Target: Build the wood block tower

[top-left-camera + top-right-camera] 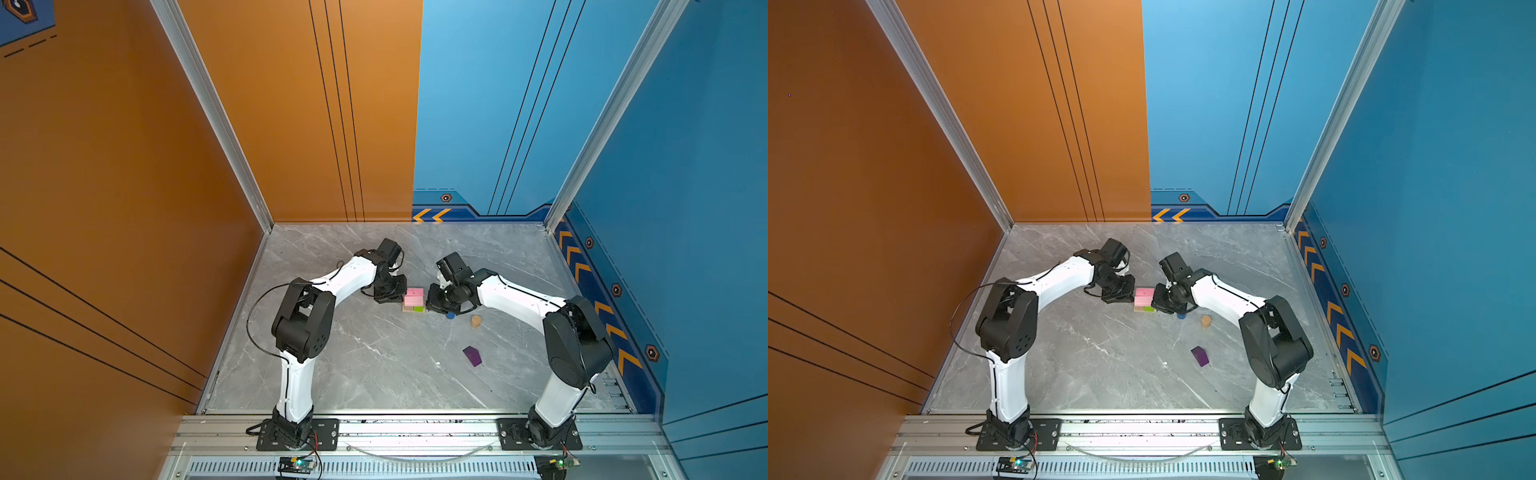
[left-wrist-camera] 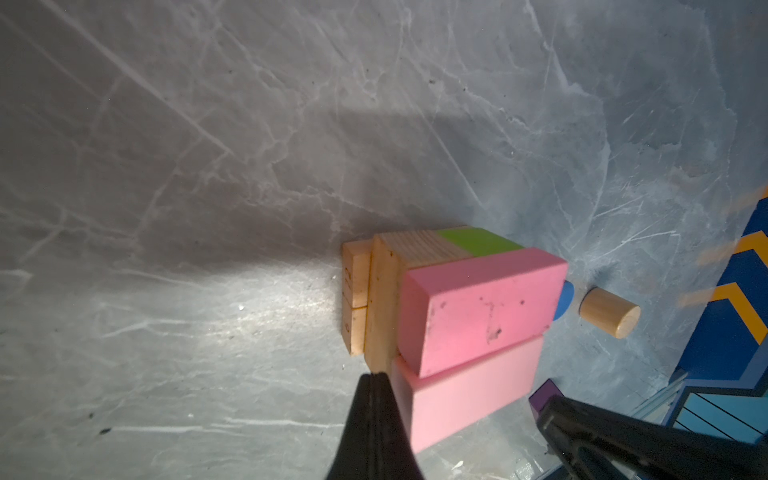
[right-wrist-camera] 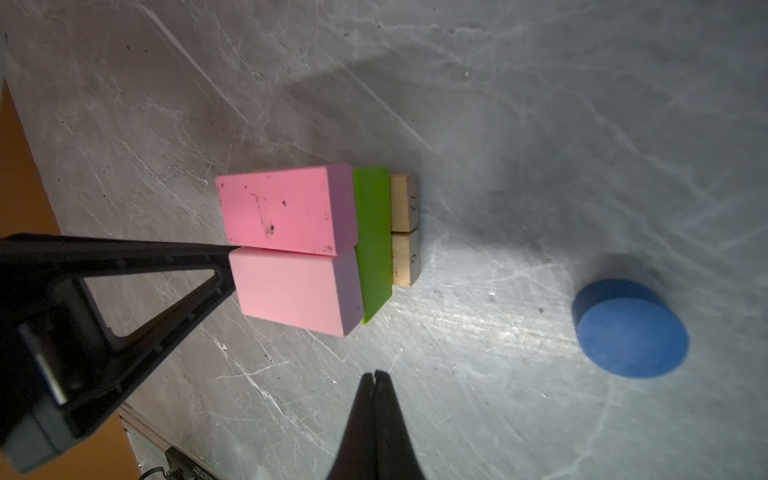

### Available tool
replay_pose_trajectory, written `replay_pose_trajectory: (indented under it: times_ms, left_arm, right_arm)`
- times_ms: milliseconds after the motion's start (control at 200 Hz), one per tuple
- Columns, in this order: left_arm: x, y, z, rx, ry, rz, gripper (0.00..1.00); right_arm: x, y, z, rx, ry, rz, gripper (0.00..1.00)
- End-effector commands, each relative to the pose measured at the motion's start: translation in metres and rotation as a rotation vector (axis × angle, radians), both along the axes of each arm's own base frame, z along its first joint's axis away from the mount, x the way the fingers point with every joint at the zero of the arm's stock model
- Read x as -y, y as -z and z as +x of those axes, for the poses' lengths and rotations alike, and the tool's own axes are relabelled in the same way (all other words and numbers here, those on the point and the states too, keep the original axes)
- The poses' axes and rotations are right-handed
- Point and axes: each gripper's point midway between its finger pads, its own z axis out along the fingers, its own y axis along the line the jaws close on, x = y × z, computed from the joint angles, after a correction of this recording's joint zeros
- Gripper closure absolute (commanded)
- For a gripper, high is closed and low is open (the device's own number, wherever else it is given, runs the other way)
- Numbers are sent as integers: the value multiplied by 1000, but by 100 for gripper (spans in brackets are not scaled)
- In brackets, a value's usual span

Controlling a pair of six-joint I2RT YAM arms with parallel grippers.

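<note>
The wood block tower (image 1: 414, 297) (image 1: 1144, 296) stands mid-table: two pink slabs (image 2: 478, 307) (image 3: 291, 216) side by side on a tan bar (image 2: 415, 245) and a lime-green bar (image 3: 374, 232), over small tan blocks (image 3: 405, 230). My left gripper (image 2: 374, 376) (image 1: 401, 297) is shut and empty, its tip against the stack's left end at the tan bar. My right gripper (image 3: 376, 374) (image 1: 428, 303) is shut and empty, low on the stack's right side, a short gap away. A blue cylinder (image 3: 631, 328) (image 1: 450, 316), a tan cylinder (image 2: 609, 311) (image 1: 476, 321) and a purple peaked block (image 1: 472, 356) (image 1: 1200, 356) lie loose.
The loose pieces lie right of and nearer than the stack, under and beside the right forearm (image 1: 515, 297). Orange wall (image 1: 124, 208) on the left, blue wall (image 1: 685, 249) on the right, aluminium rail (image 1: 415, 428) along the front edge.
</note>
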Motion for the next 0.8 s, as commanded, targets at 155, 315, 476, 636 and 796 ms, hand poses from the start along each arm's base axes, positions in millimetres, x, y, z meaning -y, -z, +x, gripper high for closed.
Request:
replay_pose_trajectory:
  times_ms: [155, 315, 476, 636, 796]
  left_arm:
    - [7, -17, 4, 23, 5, -35, 100]
    - [8, -17, 4, 22, 6, -39, 100]
    - [9, -17, 5, 19, 5, -41, 100]
    - [10, -17, 5, 20, 6, -41, 100]
    - [10, -16, 5, 18, 8, -43, 100]
  right_arm:
    - [10, 3, 0, 0, 24, -29, 100]
    - [11, 4, 1, -1, 27, -30, 100]
    - [12, 4, 1, 0, 28, -30, 100]
    - [12, 5, 0, -3, 28, -31, 100]
    - [12, 5, 1, -3, 28, -29, 100]
